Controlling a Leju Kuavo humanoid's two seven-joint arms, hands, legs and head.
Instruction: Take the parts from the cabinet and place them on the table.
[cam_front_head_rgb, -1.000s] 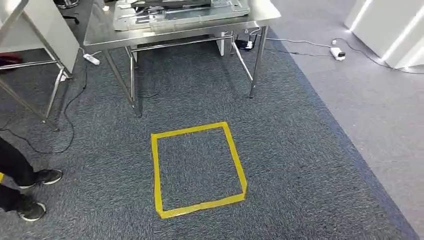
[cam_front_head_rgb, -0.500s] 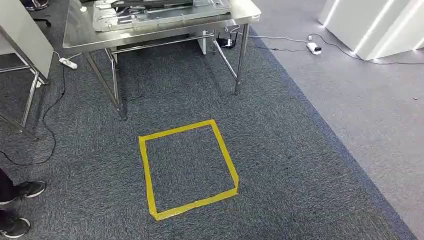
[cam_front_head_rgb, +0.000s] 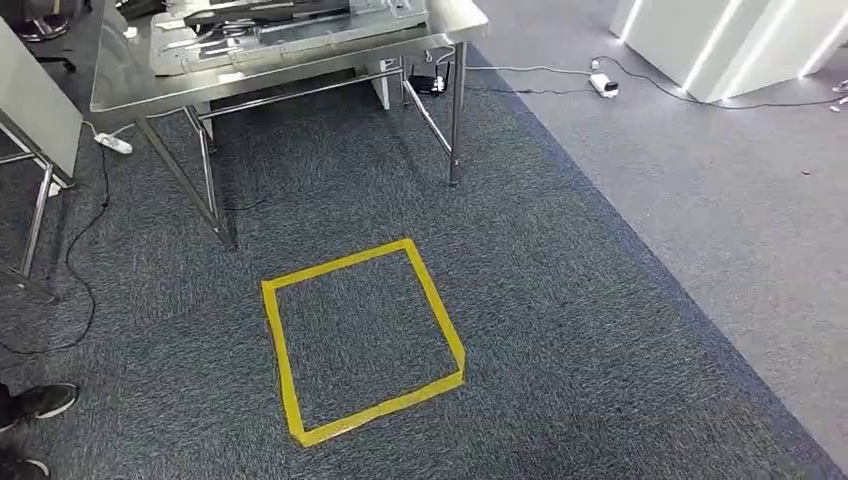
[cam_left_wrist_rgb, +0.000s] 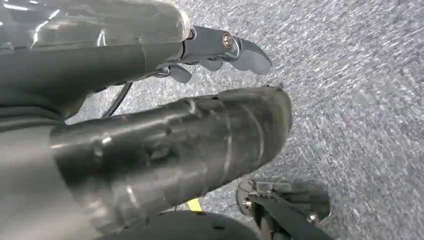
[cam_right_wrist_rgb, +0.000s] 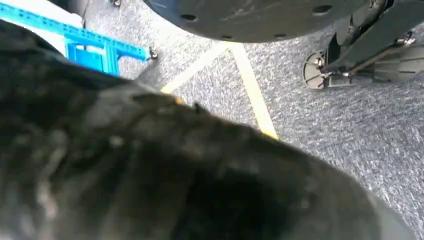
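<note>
The steel table (cam_front_head_rgb: 120, 85) stands at the far left of the head view, with flat metal parts (cam_front_head_rgb: 270, 20) lying on its top. In the left wrist view my left hand (cam_left_wrist_rgb: 165, 125) hangs over the carpet. Its thick grey thumb and lighter fingers (cam_left_wrist_rgb: 240, 50) are apart, with carpet and nothing else between them. In the right wrist view my right hand (cam_right_wrist_rgb: 150, 165) is a dark blurred mass close to the lens, and its fingers cannot be made out.
A yellow tape square (cam_front_head_rgb: 430, 300) marks the carpet before the table. White panels (cam_front_head_rgb: 700, 40) and a power strip (cam_front_head_rgb: 603, 85) with cables lie at the far right. A person's shoes (cam_front_head_rgb: 35, 400) are at the left edge. A blue frame (cam_right_wrist_rgb: 95, 42) stands nearby.
The whole head picture has slid left: the camera has turned right, so the table, tape square and shoes sit further left. The things themselves have not moved.
</note>
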